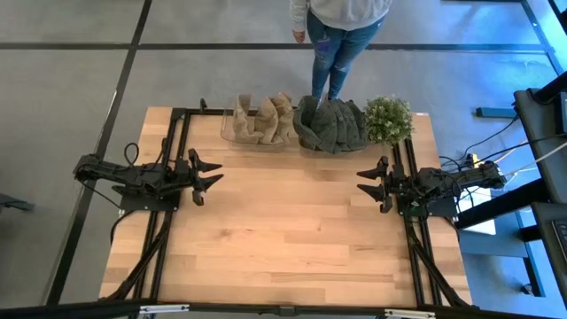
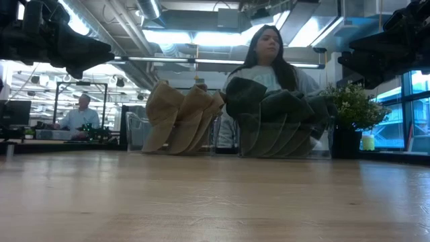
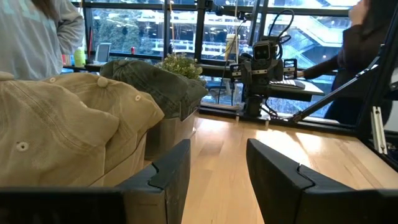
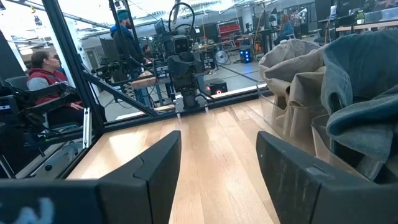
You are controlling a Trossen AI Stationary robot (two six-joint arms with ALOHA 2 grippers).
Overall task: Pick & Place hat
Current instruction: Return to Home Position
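Note:
Tan hats [image 1: 264,120] stand stacked in a clear bin at the table's far edge, with dark green hats [image 1: 333,124] stacked in a second bin to their right; both stacks show in the low view [image 2: 180,117] [image 2: 275,121]. My left gripper [image 1: 211,176] hovers open at the table's left side, pointing level toward the middle. My right gripper [image 1: 369,182] hovers open at the right side, facing it. Neither has anything between its fingers. In the left wrist view the tan hats [image 3: 68,130] sit close beside the gripper [image 3: 217,180].
A small potted plant [image 1: 389,119] stands at the far right corner next to the green hats. A person [image 1: 339,27] stands just beyond the far edge. Bare wooden tabletop [image 1: 292,230] spreads between the arms and toward the near edge.

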